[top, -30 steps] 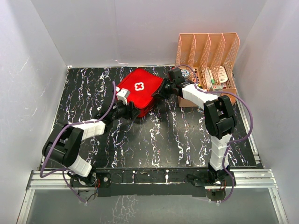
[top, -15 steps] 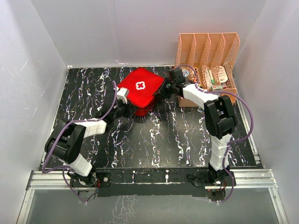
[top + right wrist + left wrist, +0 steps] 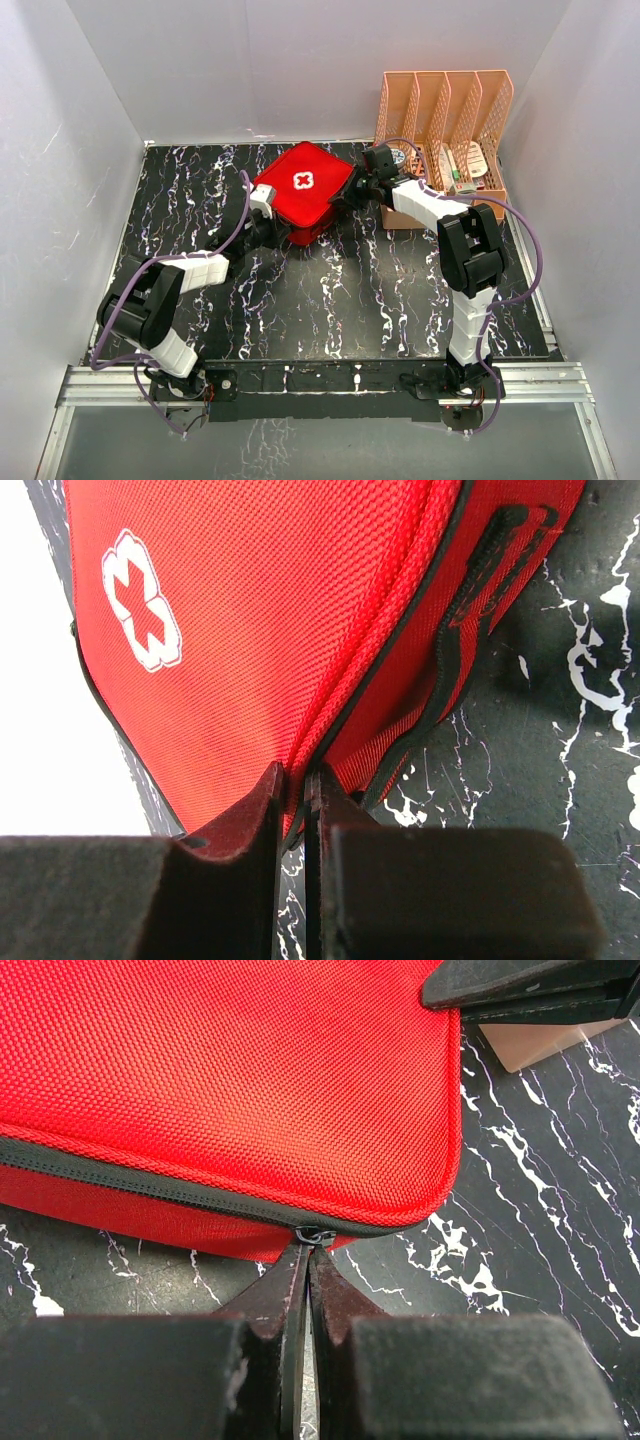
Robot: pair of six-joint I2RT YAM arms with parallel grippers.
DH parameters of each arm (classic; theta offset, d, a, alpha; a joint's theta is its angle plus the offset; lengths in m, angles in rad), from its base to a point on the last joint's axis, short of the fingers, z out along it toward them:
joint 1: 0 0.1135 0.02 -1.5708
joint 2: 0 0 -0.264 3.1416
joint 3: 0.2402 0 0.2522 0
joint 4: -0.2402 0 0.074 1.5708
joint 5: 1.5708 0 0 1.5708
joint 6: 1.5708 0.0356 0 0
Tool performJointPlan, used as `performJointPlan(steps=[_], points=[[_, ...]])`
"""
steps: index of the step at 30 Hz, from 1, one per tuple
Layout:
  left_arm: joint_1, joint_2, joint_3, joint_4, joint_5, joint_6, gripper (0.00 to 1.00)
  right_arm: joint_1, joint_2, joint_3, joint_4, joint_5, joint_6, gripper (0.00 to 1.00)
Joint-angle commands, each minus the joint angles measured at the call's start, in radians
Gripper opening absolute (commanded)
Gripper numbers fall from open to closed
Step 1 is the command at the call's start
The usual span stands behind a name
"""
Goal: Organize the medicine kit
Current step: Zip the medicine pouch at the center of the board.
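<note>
Change: left claw (image 3: 305, 1252) has just closed fully on the medicine kit (image 3: 230, 1080) zip pull (image 3: 315, 1234).
Brace: right claw (image 3: 295, 775) pinches the kit's right edge.
Implication: unzipping likely next.

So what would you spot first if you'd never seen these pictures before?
The bright red medicine kit with its white cross, sitting at the back of the black marbled table. Both arms reach in to it: the left gripper is shut on its zipper pull and the right gripper pinches another corner. An orange-pink file rack stands at the back right.
</note>
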Motion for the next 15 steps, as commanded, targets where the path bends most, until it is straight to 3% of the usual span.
performJointPlan(steps=[1,15], points=[[-0.008,-0.073,0.055,0.103,0.017,-0.013,0.0,0.029,-0.033,-0.021,0.022,-0.082,-0.003,0.0],[0.021,-0.216,-0.033,-0.068,0.025,0.099,0.0,0.03,-0.028,-0.015,0.03,-0.085,0.0,0.0]])
